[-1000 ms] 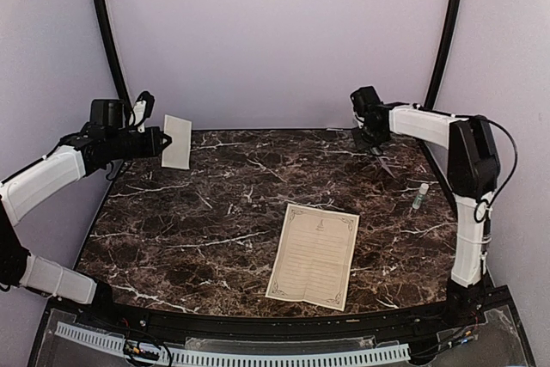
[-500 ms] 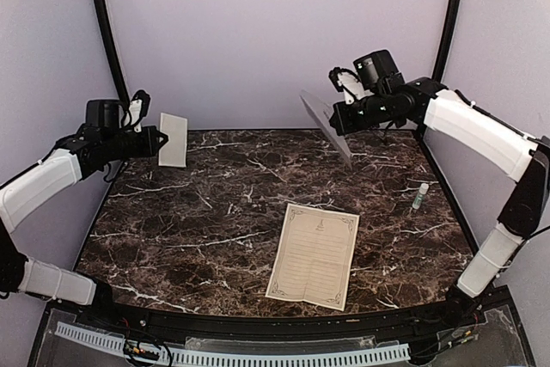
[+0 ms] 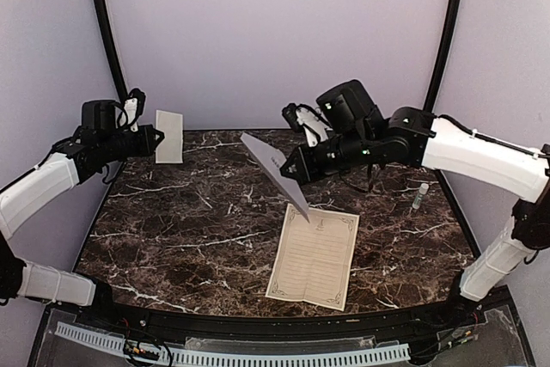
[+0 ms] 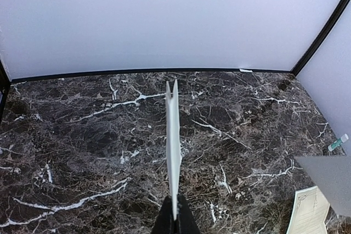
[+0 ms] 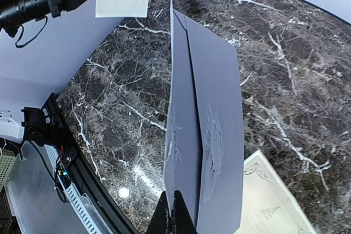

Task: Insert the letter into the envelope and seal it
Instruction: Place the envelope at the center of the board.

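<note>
envelope (image 3: 273, 171) hangs above letter's (image 3: 314, 255) far edge

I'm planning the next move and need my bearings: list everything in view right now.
envelope: one, grey-lavender, held tilted in the air over the table's middle
folded paper: one, off-white, held in the air at the far left
bordered letter sheet: one, cream, lying flat on the table, right of centre, near side
small tube: one, pale with a green end, near the table's right edge
table: one, dark marble with white veins
left hand: one, black, shut on the folded paper
right hand: one, black, shut on the envelope
</note>
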Robot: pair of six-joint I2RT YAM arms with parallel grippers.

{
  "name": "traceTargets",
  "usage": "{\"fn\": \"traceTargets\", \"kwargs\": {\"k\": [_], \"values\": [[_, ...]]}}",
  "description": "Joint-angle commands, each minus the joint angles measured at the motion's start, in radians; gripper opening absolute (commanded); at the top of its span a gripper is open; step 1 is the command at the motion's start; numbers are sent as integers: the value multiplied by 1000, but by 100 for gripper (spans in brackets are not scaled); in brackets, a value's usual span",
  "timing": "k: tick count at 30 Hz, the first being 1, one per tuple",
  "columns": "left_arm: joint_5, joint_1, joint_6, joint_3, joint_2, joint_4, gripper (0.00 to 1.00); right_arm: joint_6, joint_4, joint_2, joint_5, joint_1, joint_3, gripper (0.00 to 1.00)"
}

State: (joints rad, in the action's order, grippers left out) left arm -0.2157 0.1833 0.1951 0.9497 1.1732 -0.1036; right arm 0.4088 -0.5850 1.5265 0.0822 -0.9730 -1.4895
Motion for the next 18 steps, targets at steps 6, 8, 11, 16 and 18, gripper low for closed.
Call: {"fn": "traceTargets", "kwargs": {"k": [6,8,11,16,18], "values": [[41,-4,-11,-13,-39,15,0,156,51,210,-282,-201,-76,0],[53,-4,-19,-11,-43,11,0,170,15,266,-340,-221,-121,0],[66,-4,-27,-12,-50,11,0,187,-35,318,-425,-241,-180,0],[58,-4,-25,-16,-58,18,0,200,-64,362,-527,-286,-240,0],[47,-4,-22,-15,-53,18,0,201,-58,395,-537,-299,-255,0]]}}
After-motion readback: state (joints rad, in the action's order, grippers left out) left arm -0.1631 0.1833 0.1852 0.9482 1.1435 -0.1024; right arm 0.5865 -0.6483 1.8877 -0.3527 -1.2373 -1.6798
